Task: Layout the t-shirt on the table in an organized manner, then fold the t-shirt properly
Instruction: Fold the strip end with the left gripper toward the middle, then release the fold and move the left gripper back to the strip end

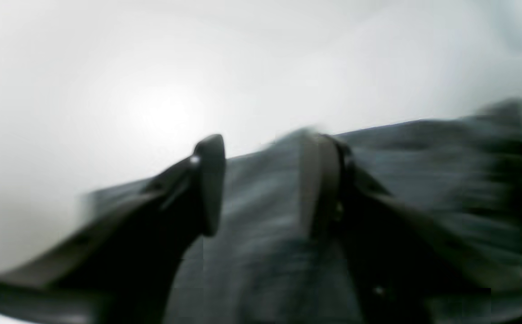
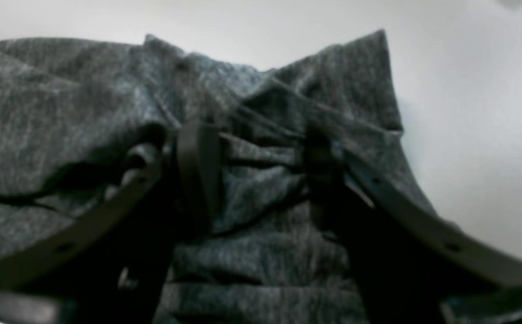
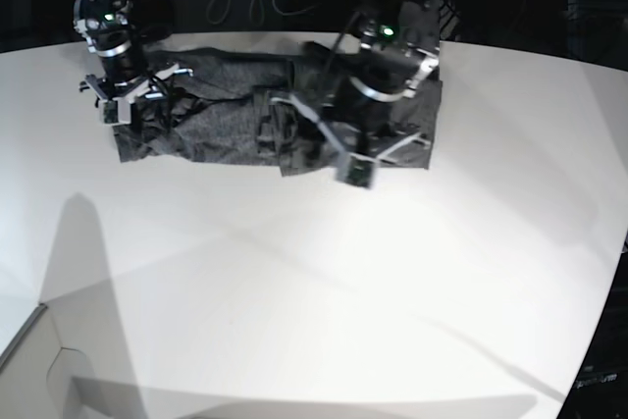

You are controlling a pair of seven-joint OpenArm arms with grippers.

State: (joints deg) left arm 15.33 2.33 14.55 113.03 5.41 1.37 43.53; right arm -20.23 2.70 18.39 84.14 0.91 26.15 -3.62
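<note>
White surface point(image 3: 314, 301): t-shirt point(image 3: 226, 120) is bunched along far edge. Left tool point(image 1: 261, 184) and right tool point(image 2: 261, 175) are spread open over the fabric, nothing gripped.

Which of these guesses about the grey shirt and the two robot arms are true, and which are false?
1. The t-shirt lies flat and smooth. False: it is bunched and wrinkled.
2. The right gripper is open, with bunched fabric between its fingers. True.
3. The t-shirt is bright red. False: it is dark heather grey.
4. The left gripper is open over the t-shirt. True.
5. The t-shirt hangs off the edge of the table. False: it lies wholly on the white top, near the far side.
</note>
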